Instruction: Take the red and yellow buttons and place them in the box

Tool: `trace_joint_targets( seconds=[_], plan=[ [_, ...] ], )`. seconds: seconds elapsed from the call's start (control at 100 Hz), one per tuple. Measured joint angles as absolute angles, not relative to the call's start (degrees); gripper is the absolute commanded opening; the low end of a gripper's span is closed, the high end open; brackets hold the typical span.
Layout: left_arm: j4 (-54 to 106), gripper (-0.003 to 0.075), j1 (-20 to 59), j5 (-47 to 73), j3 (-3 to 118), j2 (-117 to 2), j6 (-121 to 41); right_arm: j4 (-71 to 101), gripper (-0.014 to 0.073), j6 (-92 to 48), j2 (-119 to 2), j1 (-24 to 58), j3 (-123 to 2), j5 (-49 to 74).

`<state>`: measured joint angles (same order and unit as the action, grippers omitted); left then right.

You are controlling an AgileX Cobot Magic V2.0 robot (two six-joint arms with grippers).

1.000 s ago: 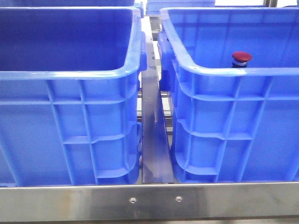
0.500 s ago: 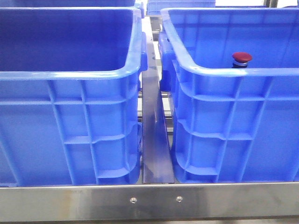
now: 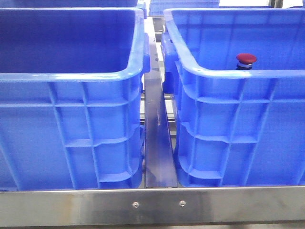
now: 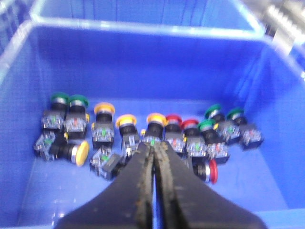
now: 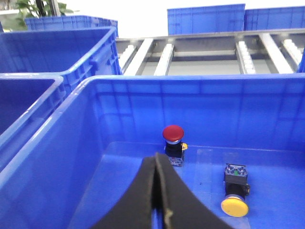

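Observation:
In the front view a red button (image 3: 246,59) stands upright inside the right blue box (image 3: 238,74). The right wrist view shows that red button (image 5: 173,135) upright and a yellow button (image 5: 234,206) lying on its side on the box floor. My right gripper (image 5: 156,157) is shut and empty above that floor, short of the red button. My left gripper (image 4: 155,147) is shut and empty over the left blue box (image 4: 143,28), which holds several red, yellow and green buttons in a row, among them a yellow one (image 4: 155,120) and a red one (image 4: 173,120). Neither gripper shows in the front view.
The left box (image 3: 71,76) and the right box stand side by side on a steel frame (image 3: 152,205) with a metal rail (image 3: 157,138) between them. More blue crates (image 5: 205,19) and roller rails (image 5: 248,52) lie behind.

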<state>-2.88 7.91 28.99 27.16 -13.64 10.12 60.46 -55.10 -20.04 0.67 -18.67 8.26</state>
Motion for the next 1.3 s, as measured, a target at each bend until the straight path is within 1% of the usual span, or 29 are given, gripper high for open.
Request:
trace_joint_targets(
  seconds=[0.15, 0.3, 0.55, 1.3],
  plan=[
    [-2.88, -0.0020, 7.91, 28.89, 24.36, -8.27, 10.12, 60.46, -0.0091, -55.10, -14.05, 0.67, -15.33, 8.56],
    [-3.10, -0.0020, 7.91, 28.85, 22.94, -6.23, 10.12, 60.46, -0.0091, -55.10, -10.90, 0.67, -14.37, 9.98],
    [-3.10, -0.0020, 7.91, 28.85, 22.69, -6.10, 10.12, 60.46, -0.0091, -55.10, -10.54, 0.67, -14.29, 12.15],
    [-3.10, -0.0020, 7.91, 28.85, 22.69, -6.02, 10.12, 60.46, -0.0091, -55.10, -10.54, 0.67, -14.29, 12.94]
  ],
)
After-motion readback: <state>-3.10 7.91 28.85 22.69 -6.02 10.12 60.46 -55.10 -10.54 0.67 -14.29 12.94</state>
